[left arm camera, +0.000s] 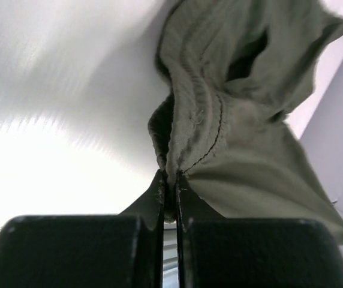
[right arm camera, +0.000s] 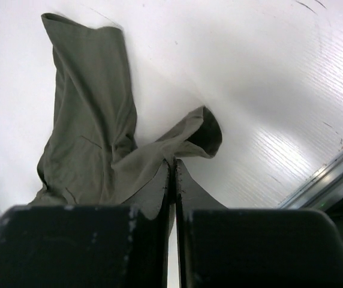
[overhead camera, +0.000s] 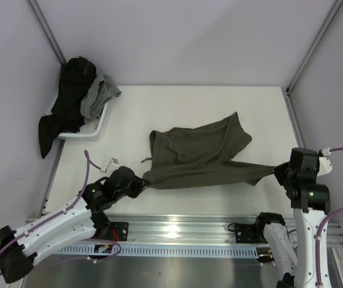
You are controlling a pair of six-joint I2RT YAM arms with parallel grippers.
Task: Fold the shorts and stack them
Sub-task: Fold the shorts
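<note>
Across white table (overhead camera: 189,108), olive shorts (overhead camera: 195,153) — pinched by both jaws, pale walls (overhead camera: 159,36).

Top camera above and behind my bases, looking down on the whole table (overhead camera: 219,102), wrist cameras low and close, sighting along my left claw (left arm camera: 170,180) and right claw (right arm camera: 172,171), all three sharing the shorts (overhead camera: 195,153)

Left arm (overhead camera: 57,223) stretched low toward centre, jaws clamped shut; right arm (overhead camera: 308,195) upright, jaws shut.
</note>
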